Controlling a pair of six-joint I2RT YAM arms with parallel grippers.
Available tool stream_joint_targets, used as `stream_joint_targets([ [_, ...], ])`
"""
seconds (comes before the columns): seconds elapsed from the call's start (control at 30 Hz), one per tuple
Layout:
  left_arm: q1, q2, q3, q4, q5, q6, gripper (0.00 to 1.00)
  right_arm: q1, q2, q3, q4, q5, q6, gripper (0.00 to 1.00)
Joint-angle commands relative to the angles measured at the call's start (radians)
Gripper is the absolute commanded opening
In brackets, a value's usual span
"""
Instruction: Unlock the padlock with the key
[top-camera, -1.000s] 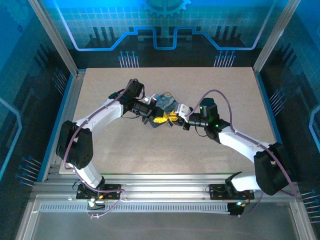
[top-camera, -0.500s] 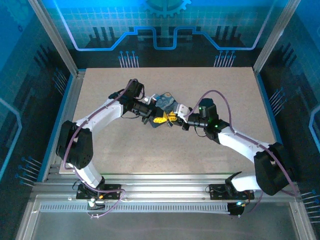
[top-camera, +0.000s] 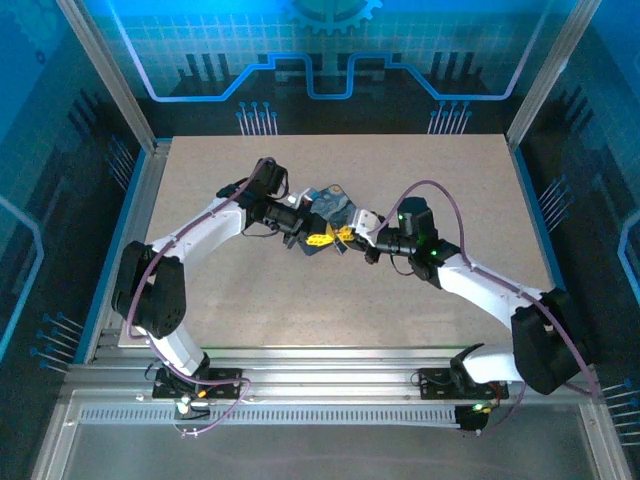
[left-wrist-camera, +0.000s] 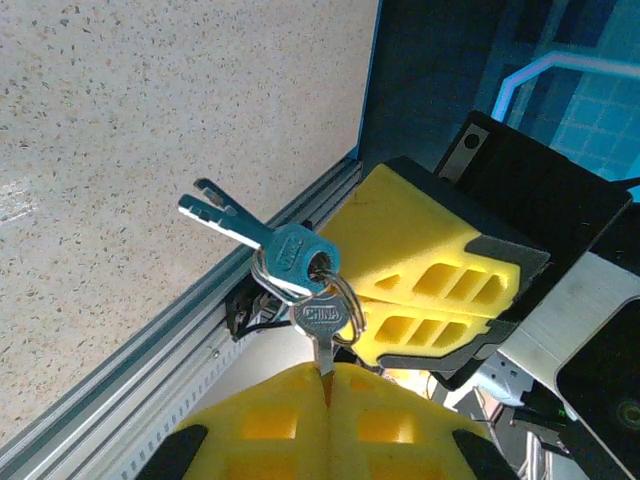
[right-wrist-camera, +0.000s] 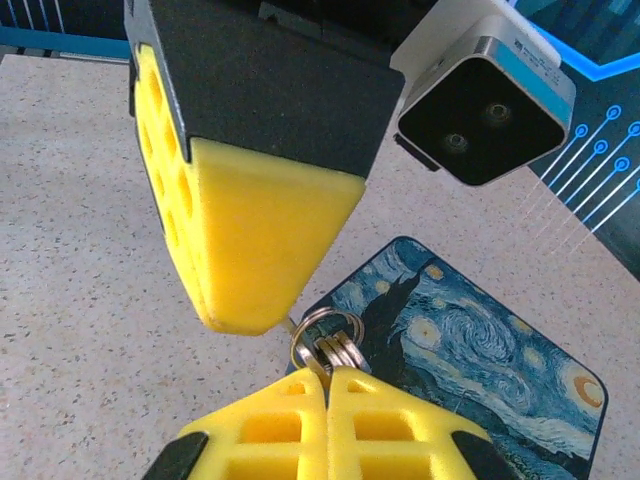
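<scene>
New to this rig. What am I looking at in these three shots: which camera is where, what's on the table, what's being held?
Two small robot arms are bolted side by side at the near edge of a table. The overhead picture looks down from above and behind them, with the left arm on the left. The other two pictures come from a camera on each wrist. Each shows its own yellow fingers at the bottom edge and the other arm's fingers opposite.

A dark-blue swirl-painted tin lies on the table, and the two grippers meet by it. The left gripper has its jaws shut on the blade of a silvery key. That key hangs on a key ring with two more keys. The right gripper has its jaws shut on nothing, just beside the key ring.
</scene>
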Motion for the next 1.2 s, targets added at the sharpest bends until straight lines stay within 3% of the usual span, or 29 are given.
stream_joint_targets([
  [0.0,0.012,0.007,0.002,0.050,0.016,-0.077,0.24,0.037,-0.023,0.033,-0.085,-0.107,0.032,0.00],
  [0.1,0.027,0.004,0.005,0.050,0.008,-0.076,0.35,0.023,-0.012,0.055,-0.158,-0.134,0.065,0.00],
  [0.4,0.091,-0.039,-0.024,0.040,-0.018,-0.030,0.36,-0.019,0.027,0.113,-0.256,-0.179,0.234,0.00],
  [0.5,0.093,-0.047,-0.030,-0.001,-0.067,0.007,0.35,-0.030,0.059,0.165,-0.353,-0.100,0.277,0.00],
  [0.63,0.097,-0.083,-0.015,-0.154,-0.261,0.119,0.39,-0.052,0.152,0.226,-0.484,-0.037,0.429,0.23],
  [0.8,0.142,-0.163,-0.106,-0.177,-0.450,0.125,0.44,0.036,0.290,0.234,-0.534,0.048,0.531,0.34],
  [1.17,0.179,-0.233,-0.218,-0.180,-0.586,0.137,0.45,0.181,0.535,0.445,-0.641,0.352,0.496,0.41],
])
